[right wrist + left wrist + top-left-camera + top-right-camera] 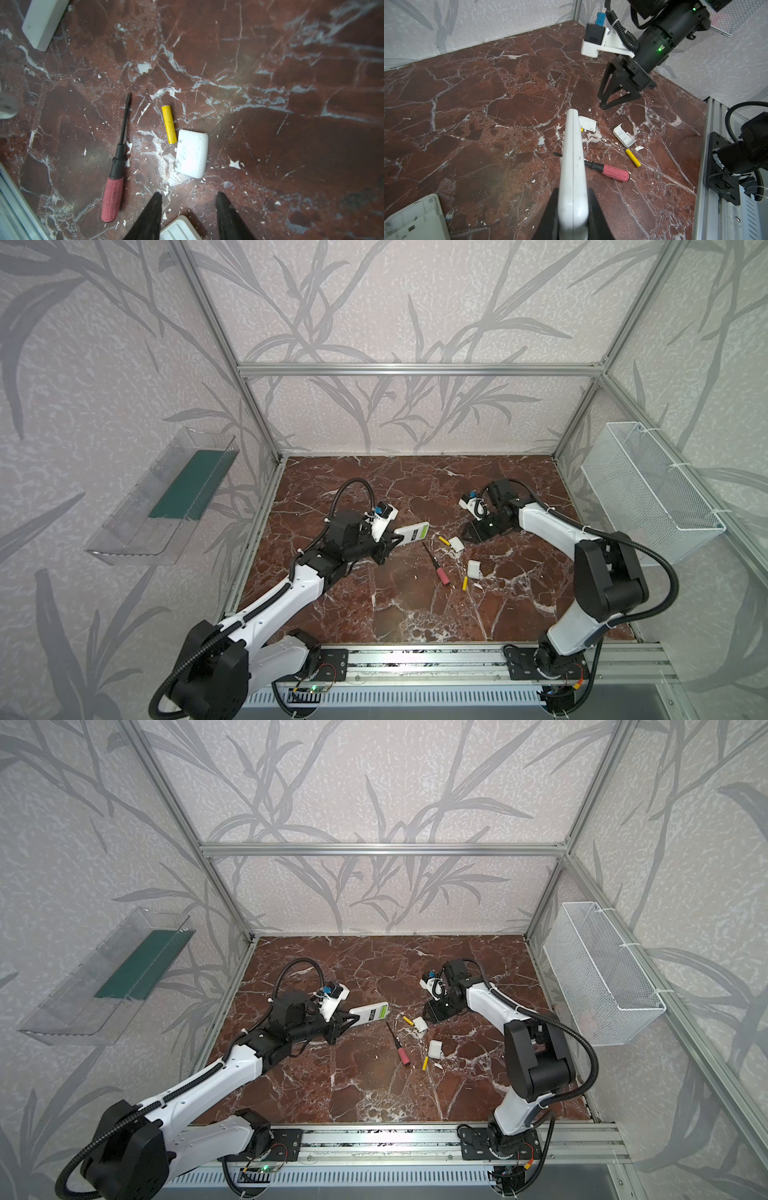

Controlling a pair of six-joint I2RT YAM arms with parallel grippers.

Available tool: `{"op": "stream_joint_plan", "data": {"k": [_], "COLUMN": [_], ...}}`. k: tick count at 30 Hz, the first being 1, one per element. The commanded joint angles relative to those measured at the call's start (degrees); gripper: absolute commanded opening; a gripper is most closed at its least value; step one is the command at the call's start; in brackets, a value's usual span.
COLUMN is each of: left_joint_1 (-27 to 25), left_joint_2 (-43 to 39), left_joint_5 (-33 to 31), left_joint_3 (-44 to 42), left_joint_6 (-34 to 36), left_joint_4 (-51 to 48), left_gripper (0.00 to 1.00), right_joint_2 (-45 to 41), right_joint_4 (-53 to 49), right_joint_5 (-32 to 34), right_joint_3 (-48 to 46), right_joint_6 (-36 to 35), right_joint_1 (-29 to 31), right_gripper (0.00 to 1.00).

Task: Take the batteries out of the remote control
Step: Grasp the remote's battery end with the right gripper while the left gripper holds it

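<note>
Right pincer [465, 533] hangs jaws apart in a top view, one yellow battery [444, 539] just left of it, a second battery [465, 583] nearer. Left wrist: my left pincer [572, 192] clamps the remote [572, 145]. Right wrist: the yellow battery [169, 124] lies ahead, lengthwise to my reach, touching a white cover [192, 153].

Left wrist view: remote [573, 166], seen edge-on, covers most of one yellow battery [582, 129] and the mid-shaft of the screwdriver [612, 172]. Its near end runs out of frame. Second remote [415, 218] is cropped at the corner.
Right wrist view: ribbed white cover [179, 229] is cut by the frame edge. Grey blur [7, 108] at the edge, unidentifiable.
Top views: remote's compartment contents too small to tell.
</note>
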Motion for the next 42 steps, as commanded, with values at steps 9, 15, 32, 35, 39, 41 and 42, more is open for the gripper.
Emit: {"op": "stream_joint_plan", "data": {"k": [9, 15, 32, 35, 39, 41, 42], "left_joint_1": [0.19, 0.24, 0.11, 0.13, 0.12, 0.11, 0.11], "left_joint_2": [1.24, 2.39, 0.86, 0.66, 0.76, 0.85, 0.83], "left_joint_5": [2.77, 4.56, 5.36, 5.70, 6.30, 6.81, 6.79], "left_joint_3": [2.40, 3.15, 3.37, 3.54, 4.15, 4.40, 4.45], "left_joint_6": [0.56, -0.12, -1.37, -1.63, -2.45, -2.68, -2.85], "left_joint_4": [-2.33, -2.44, -2.23, -2.20, -2.82, -3.19, -3.27], "left_gripper": [0.00, 0.00, 0.00, 0.00, 0.00, 0.00, 0.00], "right_joint_2": [-21.47, -25.89, -15.58, -13.48, -11.12, -10.21, -9.96], "right_joint_4": [29.70, 36.40, 57.79, 60.80, 66.16, 68.14, 68.66], "right_joint_5": [6.27, 6.02, 18.94, 21.92, 25.94, 27.49, 27.71], "right_joint_3": [-20.25, -24.41, -27.19, -27.39, -27.89, -27.91, -27.91], "right_joint_6": [-18.81, -24.69, -38.19, -39.74, -40.65, -40.75, -40.70], "right_joint_1": [12.33, 16.63, 31.52, 32.95, 34.14, 34.34, 34.34], "right_gripper": [0.66, 0.77, 0.85, 0.85, 0.86, 0.85, 0.85]}}
